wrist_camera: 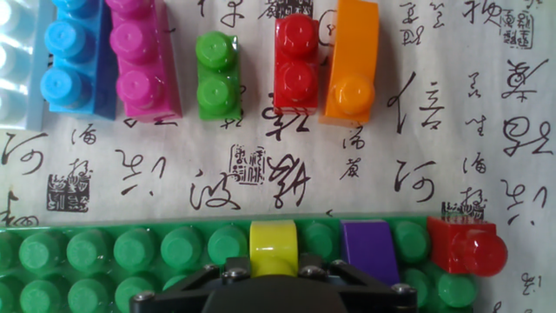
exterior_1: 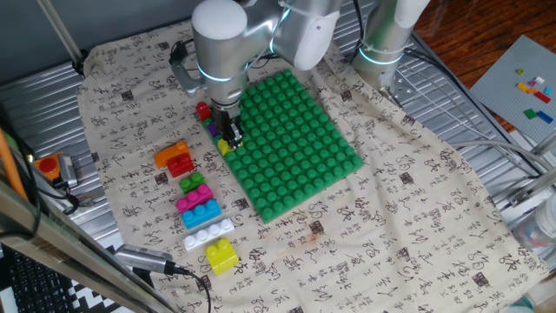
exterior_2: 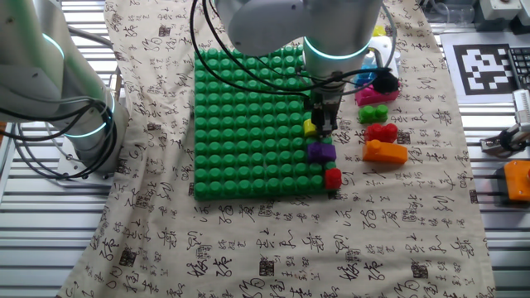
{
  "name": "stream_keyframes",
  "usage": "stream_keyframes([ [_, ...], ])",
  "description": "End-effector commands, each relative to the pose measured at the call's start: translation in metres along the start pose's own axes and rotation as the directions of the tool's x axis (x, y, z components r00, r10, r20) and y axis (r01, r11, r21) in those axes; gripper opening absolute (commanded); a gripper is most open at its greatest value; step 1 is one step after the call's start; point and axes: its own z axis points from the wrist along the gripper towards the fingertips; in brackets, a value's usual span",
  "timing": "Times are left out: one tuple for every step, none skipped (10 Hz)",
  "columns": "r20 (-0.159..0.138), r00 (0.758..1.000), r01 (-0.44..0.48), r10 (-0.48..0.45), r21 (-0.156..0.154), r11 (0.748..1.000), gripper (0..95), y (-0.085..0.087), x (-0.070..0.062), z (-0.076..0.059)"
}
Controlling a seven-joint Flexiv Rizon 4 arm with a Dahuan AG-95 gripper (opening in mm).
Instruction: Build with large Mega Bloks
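Note:
My gripper [exterior_1: 228,132] [exterior_2: 325,124] [wrist_camera: 274,271] stands at the edge of the big green baseplate [exterior_1: 300,143] [exterior_2: 248,124] [wrist_camera: 95,252], its jaws shut on a yellow Mega Blok [exterior_1: 224,148] [exterior_2: 310,127] [wrist_camera: 274,246] that sits on the plate's edge row. Beside it on the same row are a purple brick [exterior_1: 211,129] [exterior_2: 321,151] [wrist_camera: 369,249] and a red brick [exterior_1: 202,110] [exterior_2: 333,177] [wrist_camera: 466,246]. Loose on the cloth lie orange [exterior_1: 171,152] [wrist_camera: 352,61], red [exterior_1: 181,165] [wrist_camera: 295,61], green [exterior_1: 192,183] [wrist_camera: 217,74], pink [exterior_1: 195,198] [wrist_camera: 139,56], blue [exterior_1: 201,213] [wrist_camera: 74,56], white [exterior_1: 208,233] and yellow [exterior_1: 221,255] bricks.
My own arm's base [exterior_1: 382,43] [exterior_2: 58,108] stands beside the baseplate. A pale grey plate with tiny coloured bricks [exterior_1: 530,87] lies far off to one side. Cables [exterior_1: 469,148] cross the metal table, and an orange tool [exterior_1: 54,165] rests near the cloth's edge.

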Motion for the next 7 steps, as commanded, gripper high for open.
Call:
stream_keyframes([
  [0.002,1.0,0.003,-0.003,-0.001,1.0,38.0,0.0,0.0,-0.001],
  [0.001,1.0,-0.002,0.002,-0.002,1.0,38.0,0.001,0.001,-0.005],
  [-0.004,1.0,-0.01,0.01,-0.001,1.0,38.0,0.003,0.001,-0.015],
  [-0.009,0.999,-0.031,0.031,0.005,0.999,19.0,0.007,0.002,-0.029],
  [-0.018,0.999,-0.041,0.042,0.006,0.999,0.0,0.01,0.004,-0.039],
  [-0.025,0.999,-0.042,0.042,-0.001,0.999,0.0,0.015,0.006,-0.053],
  [-0.025,0.999,-0.031,0.031,-0.005,1.0,0.0,0.019,0.006,-0.063],
])
